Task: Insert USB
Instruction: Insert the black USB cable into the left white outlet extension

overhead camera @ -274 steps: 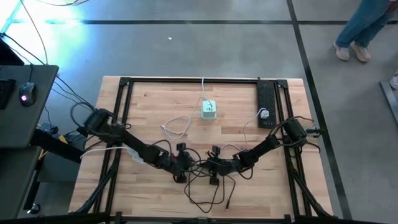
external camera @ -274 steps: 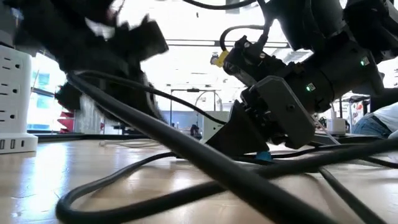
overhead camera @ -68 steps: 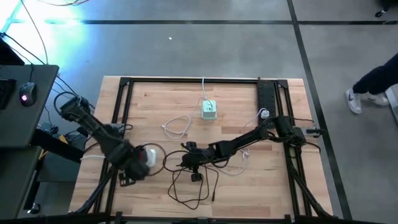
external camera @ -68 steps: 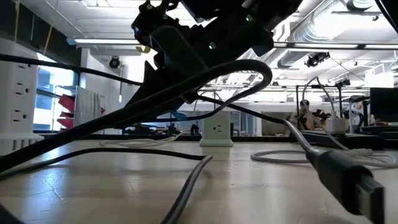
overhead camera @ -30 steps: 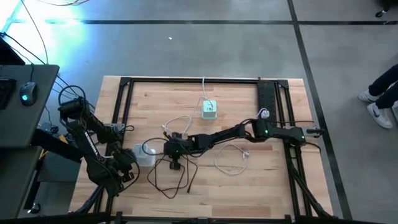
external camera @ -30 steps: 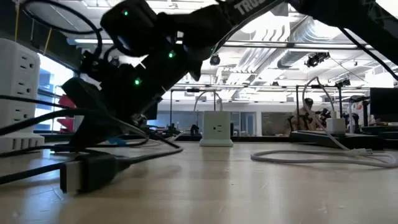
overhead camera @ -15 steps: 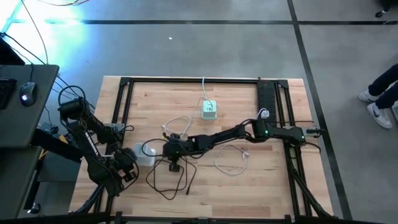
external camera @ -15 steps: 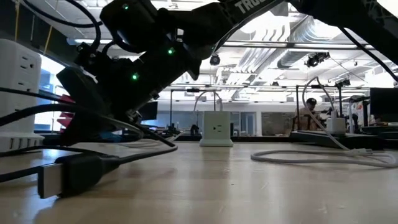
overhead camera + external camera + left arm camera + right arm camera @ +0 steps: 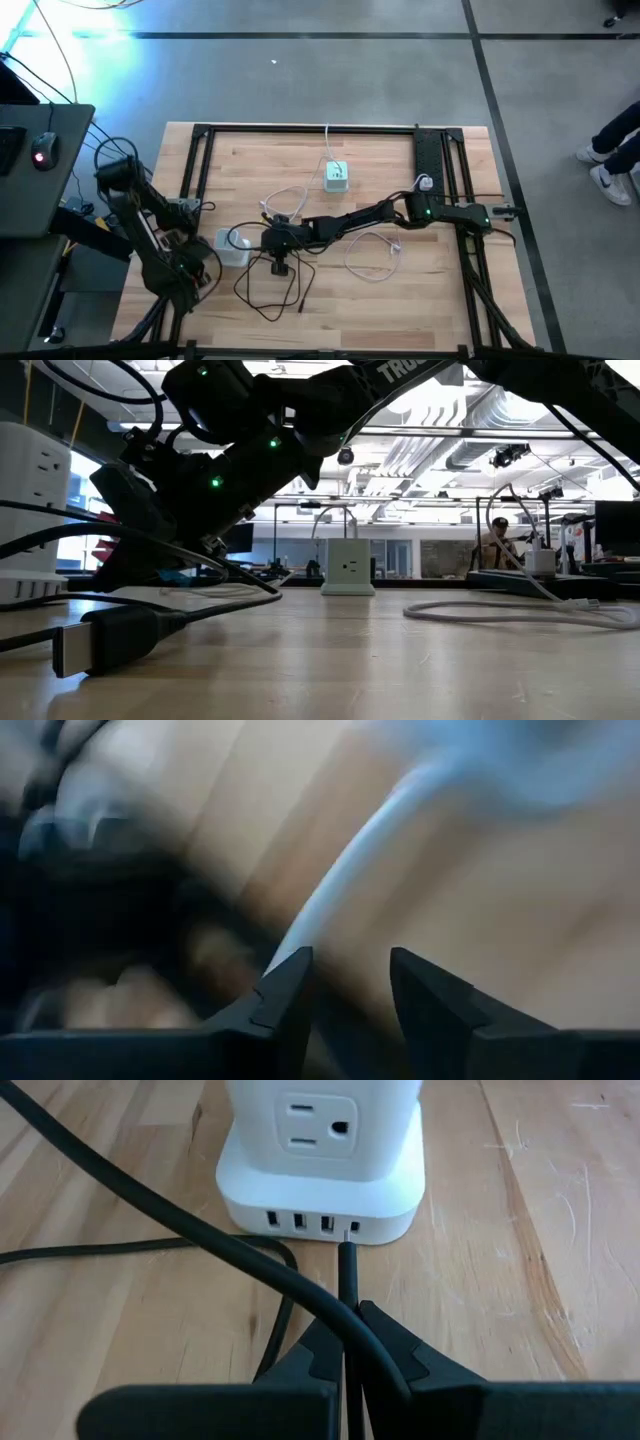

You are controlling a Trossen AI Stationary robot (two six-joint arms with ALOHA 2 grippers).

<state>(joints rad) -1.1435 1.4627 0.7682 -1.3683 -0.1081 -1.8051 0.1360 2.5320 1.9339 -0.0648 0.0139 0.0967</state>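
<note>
A white power cube (image 9: 231,250) (image 9: 325,1170) (image 9: 25,510) stands left of the table's centre, with an outlet and a row of USB ports in its base. My right gripper (image 9: 259,240) (image 9: 352,1330) reaches across from the right and is shut on a black USB plug (image 9: 347,1280) right in front of those ports. The plug's black cable (image 9: 268,292) loops toward the near edge, and its free connector (image 9: 100,645) lies flat on the wood. My left gripper (image 9: 195,270) (image 9: 350,980) is open at the table's left edge, over a blurred white cord (image 9: 330,900). My right gripper pinches the black USB plug (image 9: 347,1295) between its two fingers (image 9: 395,1345), which lie along it. It comes from the table's right, slanting down. The plug points at the cube and its tip (image 9: 350,1240) meets the last port of the row. How far in it sits I cannot tell.
A second small white cube (image 9: 336,177) (image 9: 347,567) stands toward the far edge. A black power strip (image 9: 430,155) lies at the far right. White cables (image 9: 285,205) (image 9: 370,255) curl on the wood. A thick black cable (image 9: 200,1220) crosses in front of the ports. A person's legs (image 9: 610,150) show on the floor.
My right gripper has edged toward the table's left, closer to the power cube, staying shut on the plug. The black cable has been drawn along with it, and its free connector has slid leftward on the table. My left arm has pulled back from near the middle to the left edge.
</note>
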